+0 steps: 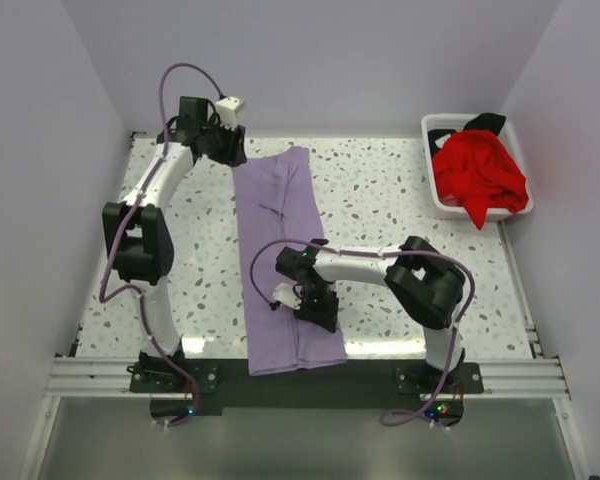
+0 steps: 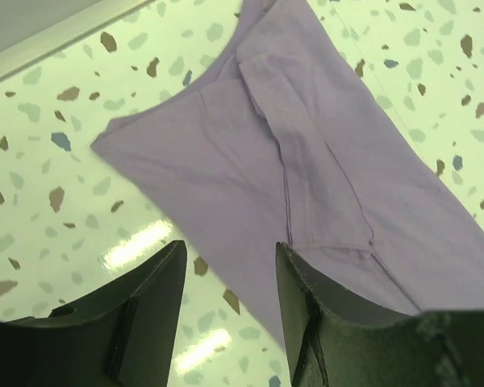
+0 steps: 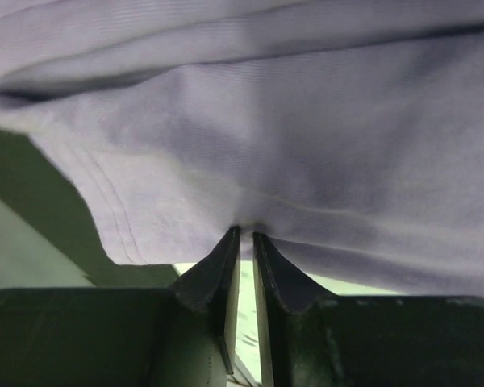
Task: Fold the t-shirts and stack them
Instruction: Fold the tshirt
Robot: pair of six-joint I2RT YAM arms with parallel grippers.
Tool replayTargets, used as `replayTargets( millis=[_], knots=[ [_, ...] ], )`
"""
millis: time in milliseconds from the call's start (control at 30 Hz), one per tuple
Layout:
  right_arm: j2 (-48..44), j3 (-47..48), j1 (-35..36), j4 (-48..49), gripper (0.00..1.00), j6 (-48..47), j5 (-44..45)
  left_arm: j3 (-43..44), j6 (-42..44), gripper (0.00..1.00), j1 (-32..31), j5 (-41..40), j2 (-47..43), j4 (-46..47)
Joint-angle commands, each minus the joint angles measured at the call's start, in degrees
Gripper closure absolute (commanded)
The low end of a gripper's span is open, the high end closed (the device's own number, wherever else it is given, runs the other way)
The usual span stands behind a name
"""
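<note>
The right gripper (image 3: 244, 234) has its dark, wedge-shaped fingers pinched almost together on a fold of the purple tee (image 3: 306, 121). The soft knit bunches at the tips, and a stitched hem runs just to the left. The left gripper (image 2: 230, 258) stands with its jaws apart and nothing between them, over the table beside the tee's far corner. The tee lies as a long, narrow folded strip from the far side to the near edge of the glossy speckled table (image 1: 380, 190). At the far right, a white plastic basket (image 1: 428, 128) holds a crumpled red tee (image 1: 475, 170), with a black tee (image 1: 487, 122) peeking out behind.
</note>
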Motion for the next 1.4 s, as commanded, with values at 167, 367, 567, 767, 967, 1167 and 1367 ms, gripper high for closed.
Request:
replayTargets(
  millis=[167, 367, 567, 767, 967, 1167, 1367],
  knots=[
    [-4.38, 3.42, -7.02, 8.58, 0.72, 2.63, -19.62, -15.47, 2.58, 0.47, 0.02, 5.64, -5.29, -2.79],
    [-0.97, 15.27, -17.25, 13.23, 0.76, 4.73, -14.58, -18.38, 1.62, 0.51, -0.42, 4.41, -3.71, -1.91],
    [10.19, 27.23, -19.46, 21.58, 0.84, 13.34, -2.97, -19.08, 0.21, 0.58, -1.83, 2.48, -0.99, -1.65],
    [19.85, 33.3, -21.57, 26.51, 0.87, 17.91, 7.75, -17.95, -1.46, 0.66, -1.91, -1.65, 2.96, -0.94],
    [25.58, 38.84, -23.94, 26.6, 0.87, 19.15, 10.49, -12.59, -1.64, 0.69, -1.83, -2.97, 9.2, -0.33],
    [30.15, 44.02, -25.97, 26.42, 0.86, 19.42, 11.89, -4.33, -2.69, 0.7, -1.83, -3.41, 15.62, -0.41],
    [34.98, 51.06, -28.6, 26.25, 0.86, 19.33, 13.91, 2.0, -3.83, 0.71, -1.74, -3.85, 19.31, -0.86]
  ],
)
